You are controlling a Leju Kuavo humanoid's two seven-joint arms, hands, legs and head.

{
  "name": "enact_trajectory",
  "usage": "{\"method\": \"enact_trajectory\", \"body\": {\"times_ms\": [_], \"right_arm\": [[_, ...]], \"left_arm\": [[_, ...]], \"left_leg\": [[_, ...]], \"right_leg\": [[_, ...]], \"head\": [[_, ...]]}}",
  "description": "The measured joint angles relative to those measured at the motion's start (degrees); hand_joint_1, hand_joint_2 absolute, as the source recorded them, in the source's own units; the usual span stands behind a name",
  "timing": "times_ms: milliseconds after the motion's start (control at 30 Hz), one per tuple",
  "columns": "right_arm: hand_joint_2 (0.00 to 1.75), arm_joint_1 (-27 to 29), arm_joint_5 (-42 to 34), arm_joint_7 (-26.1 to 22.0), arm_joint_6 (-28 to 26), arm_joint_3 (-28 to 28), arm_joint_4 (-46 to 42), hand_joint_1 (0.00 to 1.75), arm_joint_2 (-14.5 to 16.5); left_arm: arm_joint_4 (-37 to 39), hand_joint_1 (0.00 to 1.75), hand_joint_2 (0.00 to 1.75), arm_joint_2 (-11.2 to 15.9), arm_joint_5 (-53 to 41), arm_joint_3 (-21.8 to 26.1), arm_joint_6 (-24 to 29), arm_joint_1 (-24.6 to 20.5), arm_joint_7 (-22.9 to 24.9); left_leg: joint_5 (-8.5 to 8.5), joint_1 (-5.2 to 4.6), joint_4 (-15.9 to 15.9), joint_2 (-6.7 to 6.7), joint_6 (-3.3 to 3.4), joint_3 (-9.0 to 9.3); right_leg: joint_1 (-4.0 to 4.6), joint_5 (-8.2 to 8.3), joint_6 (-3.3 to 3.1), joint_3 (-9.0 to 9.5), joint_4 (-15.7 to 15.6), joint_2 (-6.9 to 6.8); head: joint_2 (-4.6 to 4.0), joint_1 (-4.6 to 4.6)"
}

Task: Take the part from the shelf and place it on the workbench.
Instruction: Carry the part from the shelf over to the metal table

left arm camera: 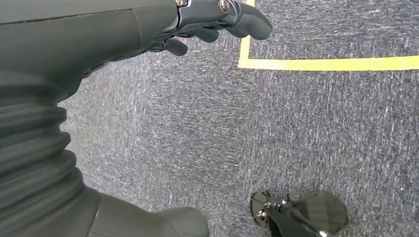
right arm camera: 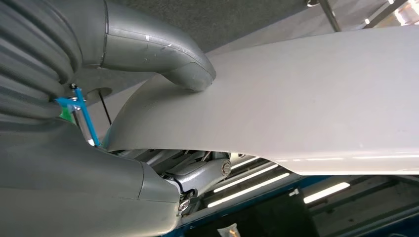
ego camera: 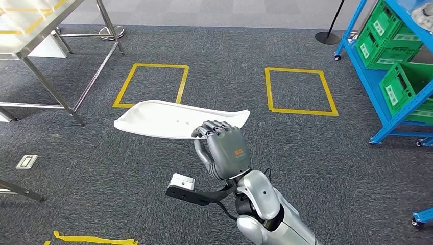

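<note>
Fingers: on my right hand (ego camera: 224, 148) the fingers (ego camera: 212, 127) are clamped on the near edge of the white part (ego camera: 173, 120). In the right wrist view the thick grey thumb (right arm camera: 185, 69) presses on one face of the part (right arm camera: 316, 98) and the darker fingers (right arm camera: 197, 170) curl under the other face.
Left hand: in the left wrist view my left hand (left arm camera: 188, 29) hangs over the floor. Its fingers (left arm camera: 247, 19) are bent a little and apart, and they hold nothing.
Part: it is a long, flat white piece with turned-up ends. I hold it up in the air, above the grey carpet (ego camera: 153, 173). It lies nearly flat and stretches out to the left of my right hand. It sits in front of the two yellow tape squares (ego camera: 153, 84) on the floor.
Tabletop: the metal workbench (ego camera: 35, 25) is at the far left, well apart from the part. I see its steel legs (ego camera: 48, 87) and yellow tape on its top.
Shelf: the blue shelf (ego camera: 380, 76) is at the far right, well apart from the part. Green crates (ego camera: 388, 35) sit in it.
Floor: a black round stand base (ego camera: 328, 37) is far off near the shelf. A small silver plate (ego camera: 26, 161) is set in the carpet at the left.
Wrist camera: a white box on a black arm (ego camera: 191, 191) sticks out from my right wrist.
</note>
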Motion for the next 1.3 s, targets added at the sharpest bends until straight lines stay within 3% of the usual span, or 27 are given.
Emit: {"method": "enact_trajectory", "body": {"times_ms": [67,133,200,233,300,367,400,433,500,567,633,667,733,800,833,867,900,967,1033,1100,1167,1233,1300], "right_arm": [[1.75,-0.5,-0.2,-0.2,0.0,0.0,0.0,1.75,0.0],[1.75,-0.7,-0.2,-0.3,0.2,0.1,0.0,1.75,0.0],[1.75,-1.0,-0.2,-0.3,0.6,0.2,0.0,1.75,0.0],[1.75,-1.2,-0.1,-0.3,0.8,0.3,0.0,1.75,0.0],[1.75,-1.5,-0.1,-0.1,1.1,0.3,0.0,1.75,0.0],[1.75,-1.5,-0.1,0.2,1.3,0.4,0.0,1.75,0.0],[1.75,-1.5,-0.2,0.3,1.5,0.4,0.0,1.75,0.0],[1.75,-1.6,-0.2,0.4,1.6,0.5,0.0,1.75,0.0],[1.75,-1.8,-0.2,0.4,2.0,0.5,0.0,1.75,0.1],[1.75,-2.3,-0.2,0.5,2.4,0.6,0.0,1.75,0.2],[1.75,-2.7,-0.1,0.4,2.8,0.6,0.0,1.75,0.3],[1.75,-3.0,-0.1,0.3,3.0,0.7,0.0,1.75,0.4],[1.75,-3.5,-0.2,0.0,3.1,0.7,0.1,1.75,0.6],[1.75,-3.7,-0.5,-0.3,3.0,0.8,0.2,1.75,0.7],[1.75,-3.8,-0.6,-0.5,3.0,0.8,0.4,1.75,0.7],[1.75,-3.8,-0.7,-0.6,3.0,0.9,0.6,1.75,0.7],[1.75,-3.8,-0.8,-0.6,3.0,1.0,0.8,1.75,0.7],[1.75,-3.9,-0.8,-0.6,3.0,1.1,1.1,1.75,0.8],[1.75,-4.3,-0.9,-0.6,3.0,1.2,1.2,1.75,1.1],[1.75,-4.8,-1.0,-0.6,3.0,1.3,1.2,1.75,1.3],[1.75,-5.1,-1.1,-0.6,3.0,1.5,1.2,1.75,1.4],[1.75,-5.5,-1.2,-0.6,3.0,1.5,1.2,1.75,1.4],[1.75,-5.6,-1.4,-0.6,3.0,1.5,1.3,1.75,1.3]], "left_arm": [[0.0,0.00,1.75,0.0,0.0,0.0,0.0,-0.2,0.0],[0.0,0.00,1.75,0.0,0.0,0.0,0.0,-0.1,-0.1],[0.0,0.00,1.75,-0.1,0.0,0.0,0.0,0.0,-0.1],[0.0,0.00,1.75,-0.1,0.0,0.0,0.0,-0.1,-0.2],[0.0,0.00,1.75,0.0,0.0,0.0,0.0,-0.2,-0.2],[0.0,0.00,1.75,0.0,0.1,0.0,0.0,-0.2,-0.2],[0.0,0.00,1.75,0.0,0.1,0.0,0.0,-0.1,-0.2],[0.0,0.00,1.75,0.0,0.1,0.0,0.0,0.0,-0.2],[0.0,0.00,1.75,-0.1,0.2,0.0,0.0,0.0,-0.1],[0.0,0.00,1.75,-0.1,0.2,0.0,0.0,-0.1,0.0],[0.0,0.00,1.75,-0.1,0.2,0.0,0.0,0.0,0.1],[0.0,0.00,1.75,0.0,0.2,0.0,0.0,0.0,0.1],[0.0,0.00,1.75,0.1,0.3,0.0,0.0,0.1,0.2],[0.0,0.00,1.75,0.1,0.5,0.0,0.1,0.0,0.2],[0.0,0.00,1.75,0.1,0.6,0.0,0.1,-0.1,0.2],[0.0,0.00,1.75,0.1,0.7,0.0,0.1,0.0,0.2],[0.0,0.00,1.75,0.2,0.7,0.0,0.2,0.0,0.2],[0.0,0.00,1.75,0.2,0.7,0.0,0.2,0.1,0.2],[0.0,0.00,1.75,0.3,0.7,0.0,0.2,0.0,0.2],[0.0,0.00,1.75,0.3,0.7,0.0,0.2,0.0,0.2],[0.0,0.00,1.75,0.3,0.8,0.1,0.2,0.1,0.2],[0.0,0.00,1.75,0.3,0.9,0.1,0.2,0.0,0.3],[-0.1,0.00,1.75,0.2,0.7,0.1,0.2,-0.2,0.7]], "left_leg": [[1.06,-0.23,-4.0,1.01,0.82,2.01],[1.11,-0.36,-4.3,0.09,1.71,1.96],[1.36,-0.21,-4.5,-0.84,2.40,2.03],[1.52,-0.06,-4.6,-1.27,2.72,2.07],[1.66,0.04,-4.6,-2.19,3.10,1.87],[1.72,0.01,-4.5,-3.35,3.19,1.64],[1.74,0.00,-4.4,-3.97,3.17,1.58],[1.77,0.01,-4.3,-4.59,3.12,1.56],[1.84,0.00,-4.2,-5.72,2.82,1.49],[2.03,-0.04,-4.2,-6.66,2.15,1.19],[2.32,0.00,-4.5,-7.49,1.29,0.88],[2.33,0.04,-4.5,-7.41,0.96,0.78],[0.89,-0.07,-2.4,-5.58,0.50,-0.32],[-2.72,-0.12,3.9,-3.07,0.20,-3.24],[-4.40,-0.08,7.6,-2.52,0.04,-4.92],[-5.24,-0.04,10.1,-2.29,-0.08,-5.99],[-5.03,-0.03,10.7,-2.15,-0.14,-6.09],[-1.95,-0.02,5.3,-1.40,-0.09,-2.85],[0.46,-0.22,-1.9,0.49,0.51,1.14],[0.85,-0.44,-4.4,1.15,1.33,2.37],[1.17,-0.33,-4.6,0.10,2.01,2.36],[1.50,-0.05,-5.0,-0.77,2.66,2.51],[1.71,0.10,-5.1,-1.71,3.08,2.47]], "right_leg": [[0.29,-0.30,0.57,-0.01,0.3,-0.74],[0.35,-0.40,1.18,0.10,0.3,-1.51],[0.08,-1.31,1.92,-0.24,1.5,-0.36],[-0.06,-2.52,2.24,-1.11,3.4,0.85],[-0.22,-5.88,2.62,-4.52,10.4,3.06],[-0.24,-7.36,2.68,-7.55,15.9,3.56],[-0.24,-6.50,2.59,-7.67,15.7,3.65],[-0.26,-4.72,2.44,-6.66,13.4,3.83],[-0.32,-1.12,2.05,-3.00,5.7,5.44],[-0.20,0.13,1.63,-0.99,1.2,6.97],[0.02,0.21,1.03,-0.82,0.5,6.71],[-0.03,0.39,0.64,-0.67,0.3,6.19],[-0.26,0.74,-0.19,-0.34,-0.2,5.06],[-0.19,0.78,-0.64,-0.36,-0.4,3.84],[-0.13,0.76,-0.71,-0.42,-0.4,3.17],[-0.08,0.73,-0.74,-0.47,-0.4,2.52],[-0.06,0.70,-0.72,-0.50,-0.3,1.90],[-0.06,0.57,-0.54,-0.44,-0.2,0.82],[0.17,0.30,-0.14,-0.35,0.1,-0.04],[0.44,0.16,0.42,-0.26,0.1,-0.71],[0.46,0.06,1.07,-0.13,0.1,-1.24],[0.25,-1.19,1.83,-0.73,1.8,0.30],[-0.03,-4.29,2.47,-3.61,7.9,2.77]], "head": [[0.00,0.19],[0.00,0.38],[0.01,0.42],[0.01,0.47],[0.01,0.57],[0.00,0.61],[-0.01,0.61],[-0.01,0.62],[-0.01,0.60],[-0.01,0.62],[0.00,0.67],[0.00,0.66],[0.00,0.38],[-0.01,0.08],[-0.01,0.07],[-0.01,0.06],[0.00,0.06],[0.00,0.05],[-0.01,0.10],[-0.01,0.20],[-0.01,0.25],[-0.01,0.31],[-0.01,0.42]]}}
